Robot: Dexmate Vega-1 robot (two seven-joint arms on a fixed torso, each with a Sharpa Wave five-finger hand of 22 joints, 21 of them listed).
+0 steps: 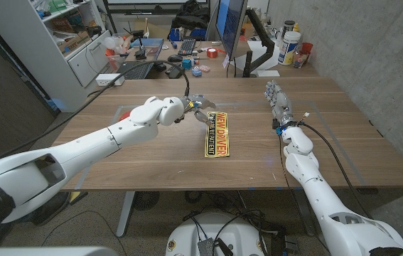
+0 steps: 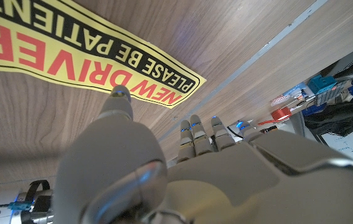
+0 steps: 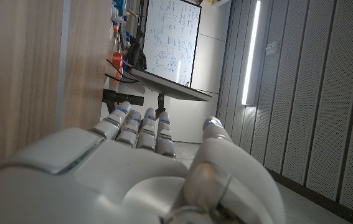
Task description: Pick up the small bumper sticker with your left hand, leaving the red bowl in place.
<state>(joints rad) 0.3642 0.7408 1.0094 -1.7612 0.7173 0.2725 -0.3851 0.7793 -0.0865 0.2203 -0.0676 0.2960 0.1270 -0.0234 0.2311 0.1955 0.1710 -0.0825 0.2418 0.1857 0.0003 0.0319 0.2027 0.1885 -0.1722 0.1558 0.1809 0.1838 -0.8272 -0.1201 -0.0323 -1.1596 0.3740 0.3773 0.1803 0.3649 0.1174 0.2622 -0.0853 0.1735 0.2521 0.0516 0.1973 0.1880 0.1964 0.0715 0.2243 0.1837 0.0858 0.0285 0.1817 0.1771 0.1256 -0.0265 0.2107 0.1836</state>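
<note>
A yellow bumper sticker (image 1: 216, 134) reading "NEW DRIVER, PLEASE BE PATIENT" lies flat on the wooden table (image 1: 151, 156), near its middle. My left hand (image 1: 192, 110) hovers at the sticker's far end, with its fingers spread and nothing between them. In the left wrist view the sticker (image 2: 89, 56) lies just past my left hand (image 2: 182, 168), whose thumb tip points at the sticker's edge. My right hand (image 1: 276, 98) stands at the right side of the table, fingers stretched out, holding nothing. In the right wrist view my right hand (image 3: 145, 168) has straight fingers.
Behind the table stands a cluttered desk with a keyboard (image 1: 138, 70), a monitor (image 1: 231, 25) and bottles (image 1: 291, 48). Pale tape lines (image 1: 291, 112) mark the tabletop. A concrete wall (image 1: 379, 50) runs along the right.
</note>
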